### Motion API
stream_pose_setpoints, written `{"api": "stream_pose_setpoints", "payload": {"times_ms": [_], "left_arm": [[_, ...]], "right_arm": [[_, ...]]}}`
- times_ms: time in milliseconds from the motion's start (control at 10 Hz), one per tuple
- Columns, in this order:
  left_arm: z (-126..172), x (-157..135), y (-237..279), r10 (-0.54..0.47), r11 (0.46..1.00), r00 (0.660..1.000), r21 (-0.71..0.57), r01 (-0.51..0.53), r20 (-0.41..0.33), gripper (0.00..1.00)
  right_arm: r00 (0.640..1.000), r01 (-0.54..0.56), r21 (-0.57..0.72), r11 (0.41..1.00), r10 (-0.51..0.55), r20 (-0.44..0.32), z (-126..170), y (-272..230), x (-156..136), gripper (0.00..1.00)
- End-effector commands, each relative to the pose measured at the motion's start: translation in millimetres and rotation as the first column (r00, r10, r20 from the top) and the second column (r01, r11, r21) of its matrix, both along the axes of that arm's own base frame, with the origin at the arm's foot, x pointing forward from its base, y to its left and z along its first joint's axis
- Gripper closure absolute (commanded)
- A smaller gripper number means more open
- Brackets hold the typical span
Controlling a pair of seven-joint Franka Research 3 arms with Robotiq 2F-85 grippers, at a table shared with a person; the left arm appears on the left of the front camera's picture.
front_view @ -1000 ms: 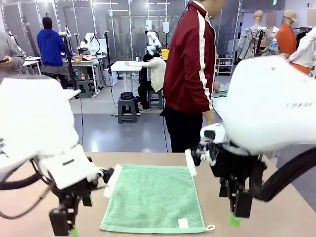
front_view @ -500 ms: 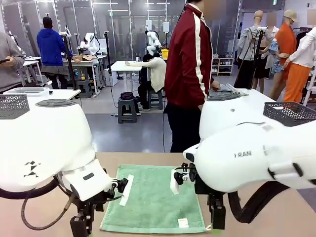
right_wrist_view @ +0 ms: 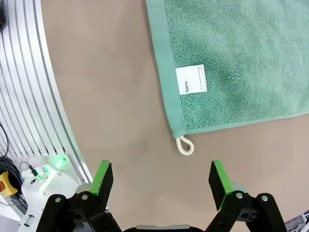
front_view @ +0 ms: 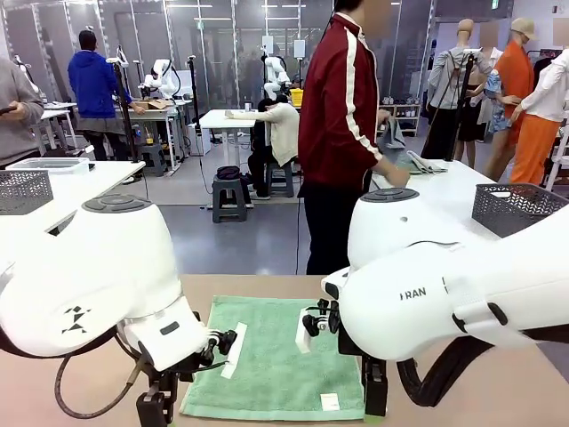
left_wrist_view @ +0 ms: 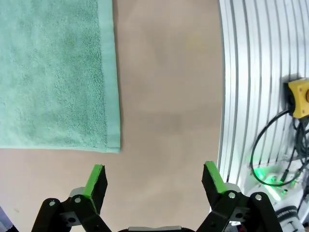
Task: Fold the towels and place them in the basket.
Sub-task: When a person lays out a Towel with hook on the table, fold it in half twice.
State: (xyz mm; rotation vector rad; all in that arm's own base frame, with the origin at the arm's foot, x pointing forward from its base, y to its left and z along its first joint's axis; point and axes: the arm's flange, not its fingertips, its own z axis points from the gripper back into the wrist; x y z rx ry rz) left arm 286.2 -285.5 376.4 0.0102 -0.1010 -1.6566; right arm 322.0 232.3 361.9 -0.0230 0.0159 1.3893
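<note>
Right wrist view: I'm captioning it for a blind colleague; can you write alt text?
The right gripper is open over the brown table, both green pads clear of the mint green towel lying flat beyond them. The towel's near corner shows a white loop and a white tag printed "Name".

Mint green towel [front_view: 271, 356], white tag [right_wrist_view: 190, 79]

Mint green terry towel [front_view: 271, 374], spread flat, unfolded, white tag [right_wrist_view: 191, 79] and loop [right_wrist_view: 185, 145] at one corner
</note>
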Motion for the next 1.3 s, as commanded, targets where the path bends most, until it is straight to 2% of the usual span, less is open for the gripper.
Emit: {"api": "stream_pose_setpoints", "payload": {"times_ms": [0,300,400,800,1100,1200], "left_arm": [[6,-2,1,0.000,1.000,1.000,-0.003,0.000,0.005,0.00],[3,0,0,0.000,1.000,1.000,-0.004,0.000,0.006,0.00],[-9,2,-2,0.019,1.000,1.000,-0.007,-0.019,0.003,0.00],[-38,9,2,0.049,0.998,0.997,0.032,-0.051,0.065,0.00],[-58,17,3,0.047,0.997,0.993,0.055,-0.053,0.104,0.00],[-64,19,5,0.047,0.997,0.993,0.058,-0.054,0.111,0.00]], "right_arm": [[1.000,-0.001,-0.005,1.000,0.001,0.000,6,-1,-3,0.00],[1.000,0.000,0.000,1.000,0.000,0.002,3,-1,-1,0.00],[1.000,-0.018,-0.018,1.000,0.018,0.006,-6,0,0,0.00],[0.989,-0.133,-0.018,0.991,0.134,0.060,-33,-2,1,0.00],[0.983,-0.154,-0.027,0.988,0.156,0.099,-52,-4,1,0.00],[0.986,-0.144,-0.020,0.989,0.145,0.086,-59,-5,0,0.00]]}}
